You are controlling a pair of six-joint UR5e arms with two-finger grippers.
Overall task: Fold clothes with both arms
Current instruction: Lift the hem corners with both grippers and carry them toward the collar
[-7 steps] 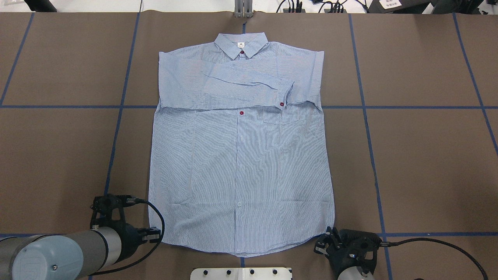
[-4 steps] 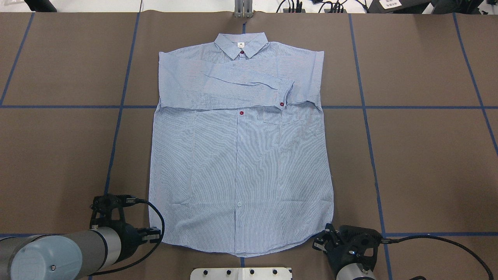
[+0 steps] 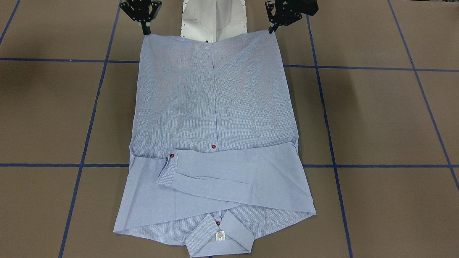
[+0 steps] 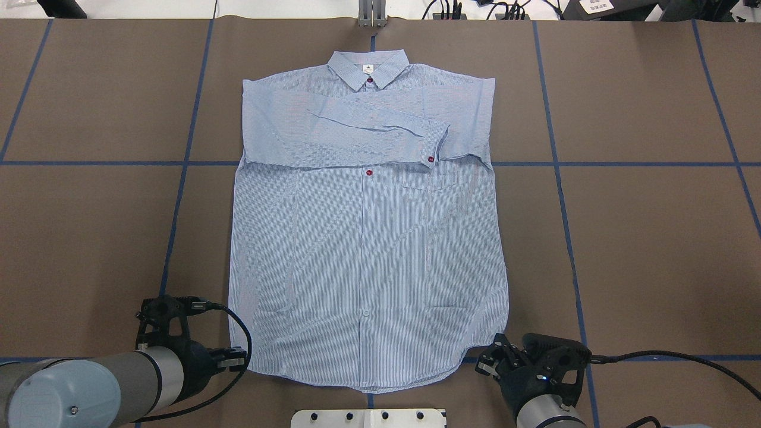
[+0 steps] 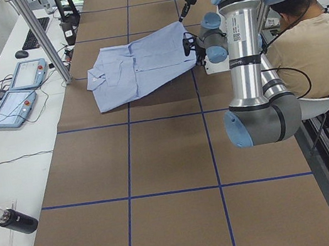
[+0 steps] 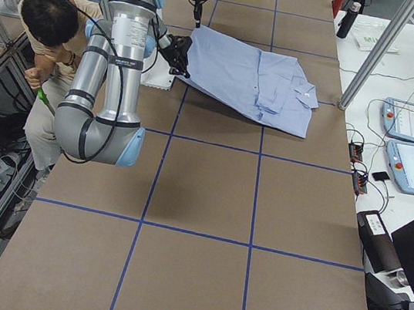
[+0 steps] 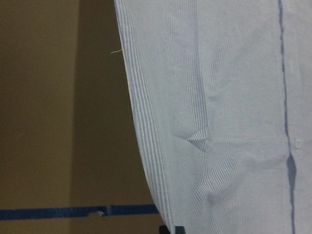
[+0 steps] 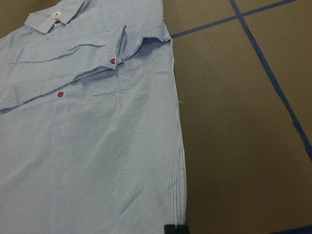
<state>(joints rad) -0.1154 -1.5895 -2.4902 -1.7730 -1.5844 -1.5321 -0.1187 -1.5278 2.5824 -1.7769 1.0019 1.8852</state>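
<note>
The right gripper (image 3: 145,28) has lifted the shirt (image 3: 215,105) hem corner up.
Both 2-finger grippers are clamped on hem corners; the left gripper (image 3: 272,29) fingertips barely show.

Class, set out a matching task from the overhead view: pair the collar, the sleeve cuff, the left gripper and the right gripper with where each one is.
Column one:
1. collar
2. sleeve cuff
3. left gripper
4. right gripper

Column two:
A. at the shirt's near corner, on the view's right
B. at the shirt's far end, away from the robot
C. at the shirt's near corner, on the view's left
D. lying across the shirt's chest

Pairs: 1-B, 2-D, 3-C, 4-A
</note>
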